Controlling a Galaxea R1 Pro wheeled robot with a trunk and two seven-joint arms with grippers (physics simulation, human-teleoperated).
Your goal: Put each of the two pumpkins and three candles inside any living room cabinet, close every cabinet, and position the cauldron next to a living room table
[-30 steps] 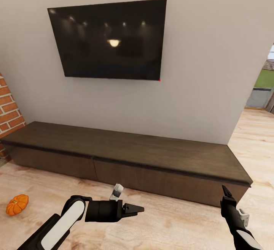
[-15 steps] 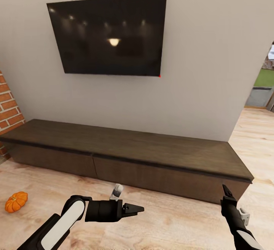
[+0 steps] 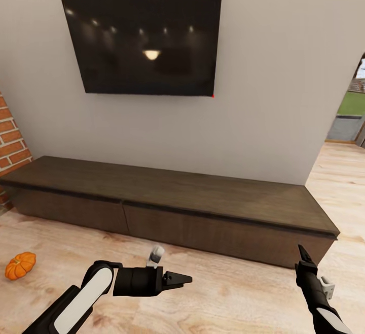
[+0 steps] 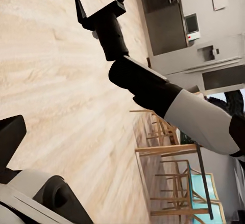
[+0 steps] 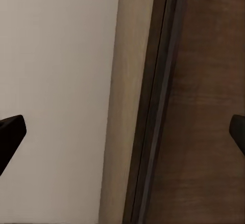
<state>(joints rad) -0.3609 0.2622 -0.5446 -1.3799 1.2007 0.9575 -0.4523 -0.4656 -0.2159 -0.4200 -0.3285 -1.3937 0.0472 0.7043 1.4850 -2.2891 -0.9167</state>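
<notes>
One orange ribbed pumpkin [image 3: 20, 265] lies on the wooden floor at the far left, in front of the cabinet's left end. The long low dark brown cabinet [image 3: 177, 192] runs along the wall under a TV, and its front panels look shut. My left gripper [image 3: 185, 278] hovers over the floor before the cabinet's middle, pointing right, open and empty. Nearer the cabinet's right end, my right gripper [image 3: 303, 253] points up, open and empty; its spread fingers [image 4: 80, 9] show in the left wrist view. The right wrist view looks at the cabinet's [image 5: 204, 106] wood from close by. Candles and cauldron are out of view.
A black TV [image 3: 144, 39] hangs on the grey wall above the cabinet. A brick wall [image 3: 11, 143] stands at the left. At the right a doorway [image 3: 350, 115] opens to the outside. In the left wrist view, wooden chairs [image 4: 173, 157] and a kitchen lie beyond the floor.
The whole picture has shifted: the camera has tilted down a little, so the pumpkin sits higher and further left in the view. Both arms keep their pose.
</notes>
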